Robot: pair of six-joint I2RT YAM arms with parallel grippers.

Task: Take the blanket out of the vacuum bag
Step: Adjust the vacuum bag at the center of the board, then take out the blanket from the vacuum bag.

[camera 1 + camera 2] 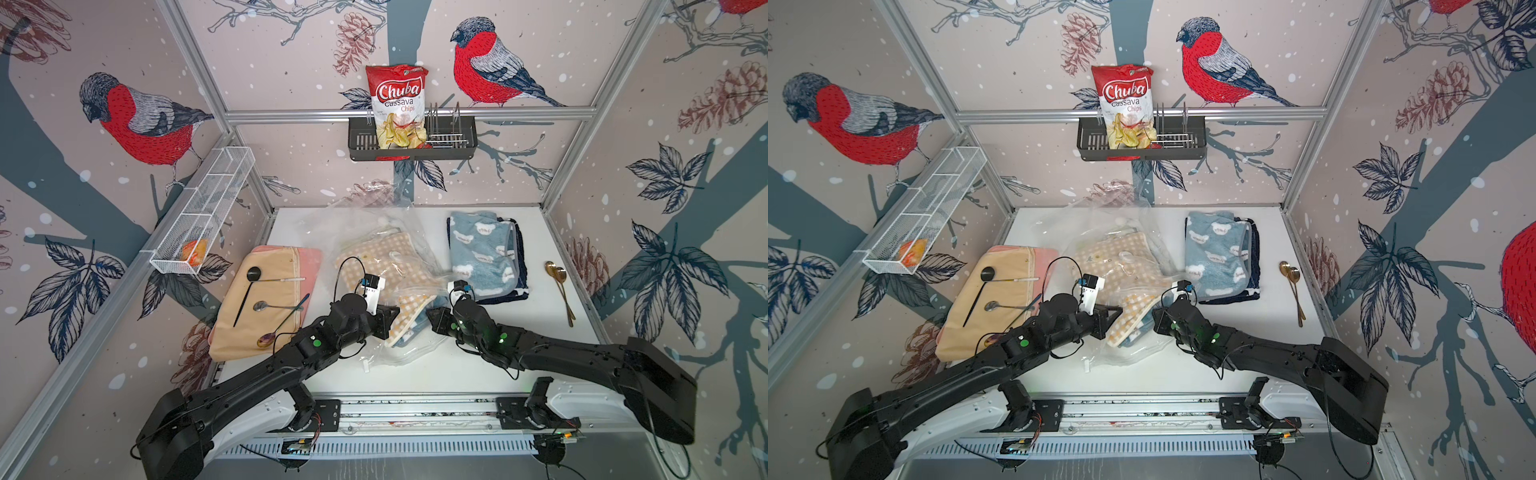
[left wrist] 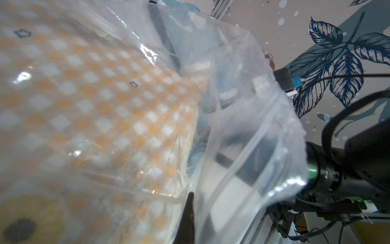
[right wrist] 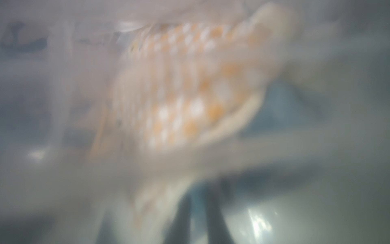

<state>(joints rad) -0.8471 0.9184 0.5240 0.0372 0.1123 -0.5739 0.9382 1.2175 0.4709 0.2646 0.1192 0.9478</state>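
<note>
I see left gripper (image 1: 390, 322) clamped on vacuum bag (image 1: 374, 232); right gripper (image 1: 434, 318), at its 3 o'clock, jaw state unclear.

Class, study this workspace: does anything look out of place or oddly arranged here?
Yes. Three spoons lie scattered at different angles on the folded peach blanket, not on the table, where two gold spoons lie neatly. The vacuum bag is crumpled, its checked blanket bunched and askew.

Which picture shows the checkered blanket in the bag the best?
The left wrist view: the checkered blanket fills about its left half, with sharp orange squares under the vacuum bag. Both top views show it small, partly behind the arms. The right wrist view is blurry.
</note>
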